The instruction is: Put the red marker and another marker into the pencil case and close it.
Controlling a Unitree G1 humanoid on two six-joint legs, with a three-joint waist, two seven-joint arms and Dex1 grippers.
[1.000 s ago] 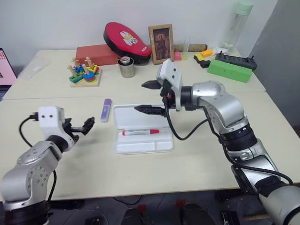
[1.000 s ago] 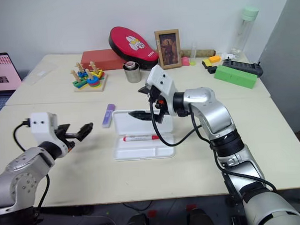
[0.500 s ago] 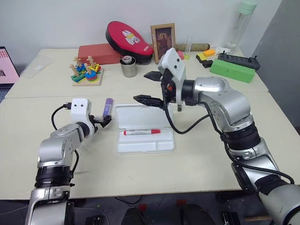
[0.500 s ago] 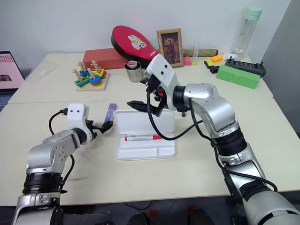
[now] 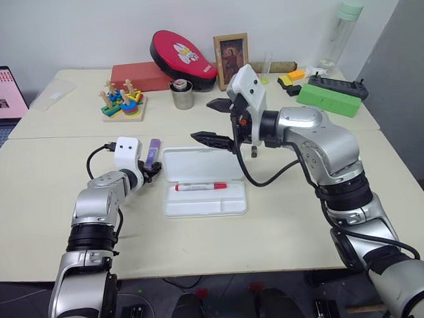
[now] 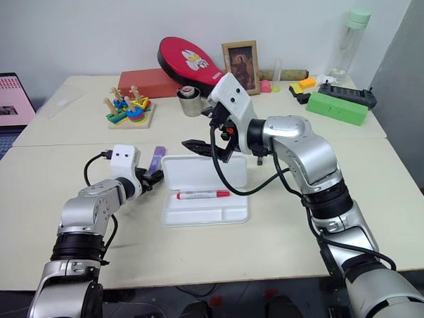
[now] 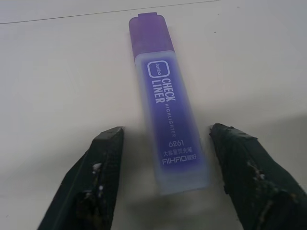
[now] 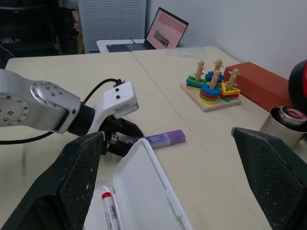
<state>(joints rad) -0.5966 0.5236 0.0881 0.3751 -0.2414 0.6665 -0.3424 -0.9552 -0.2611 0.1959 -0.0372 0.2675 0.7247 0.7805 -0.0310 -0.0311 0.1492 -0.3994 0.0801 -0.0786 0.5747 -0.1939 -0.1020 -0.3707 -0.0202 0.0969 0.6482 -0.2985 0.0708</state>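
Observation:
The pencil case [image 5: 198, 163] lies open mid-table, its lid flat behind the tray. In the tray rests the red marker [image 5: 200, 186], white-barrelled with a red cap. Just left of the case, the purple marker [image 5: 152, 149] lies on the table. My left gripper [image 7: 168, 130] is low at its near end and open: its fingers [image 7: 103, 158] straddle the lavender body [image 7: 165, 96], a small gap on each side. Above the lid's far edge hovers my right gripper [image 5: 203, 120], open wide and empty.
Along the back of the table are a wooden stacking toy [image 5: 120, 103], a red box [image 5: 134, 76], a red oval pouch [image 5: 181, 58], a metal cup [image 5: 181, 95], a picture frame [image 5: 230, 59], a green box [image 5: 325, 99] and a bottle [image 5: 340, 37]. A laptop [image 5: 3, 93] sits far left.
My left arm has reached forward and down to the purple marker, and its fingers have narrowed around it. The right arm has stayed about where it was.

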